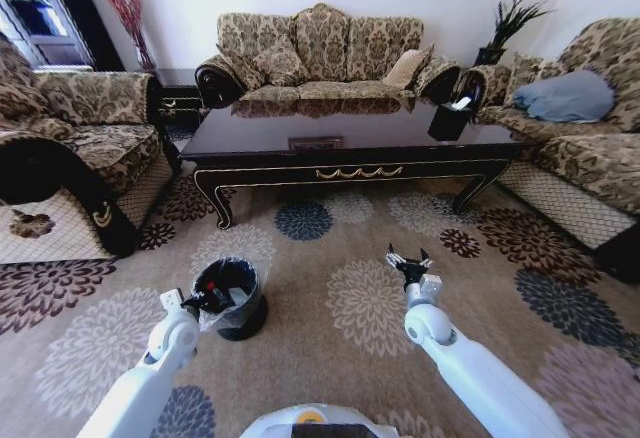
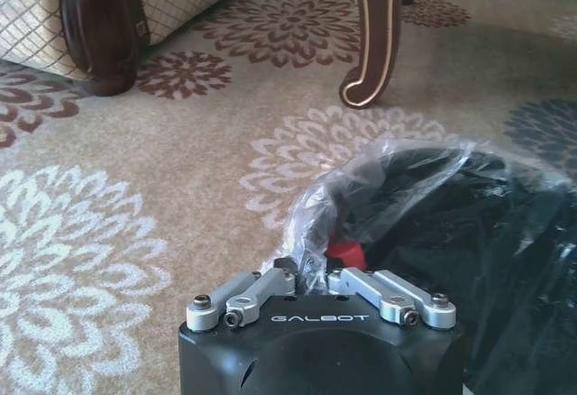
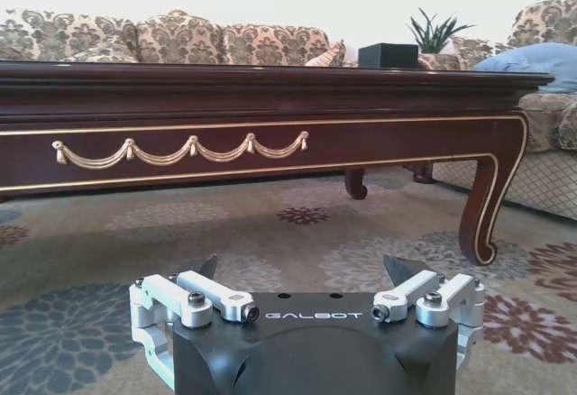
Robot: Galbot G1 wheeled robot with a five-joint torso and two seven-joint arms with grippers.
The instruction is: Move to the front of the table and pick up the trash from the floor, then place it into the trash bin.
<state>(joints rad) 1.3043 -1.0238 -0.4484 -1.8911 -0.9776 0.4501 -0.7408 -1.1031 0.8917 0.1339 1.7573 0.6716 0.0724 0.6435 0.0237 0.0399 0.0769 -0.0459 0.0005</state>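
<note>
The table (image 1: 350,153) runs its long side across the room in front of the sofa (image 1: 320,53); its top is dark, glossy wood, with a gold swag along the front rail and curved legs; the bin (image 1: 230,300) stands upright on the flowered carpet (image 1: 360,248), near the table's left front leg, round and black, lined with a crinkly clear bag (image 2: 361,188) folded over its rim; the left gripper (image 1: 207,301) reaches low at the bin's rim, its fingers pressed together on the bag's edge, something small and red (image 2: 343,252) inside the bin beyond them; the right gripper (image 1: 409,259) hangs forward above bare carpet, fingers spread, pointing at the table.
</note>
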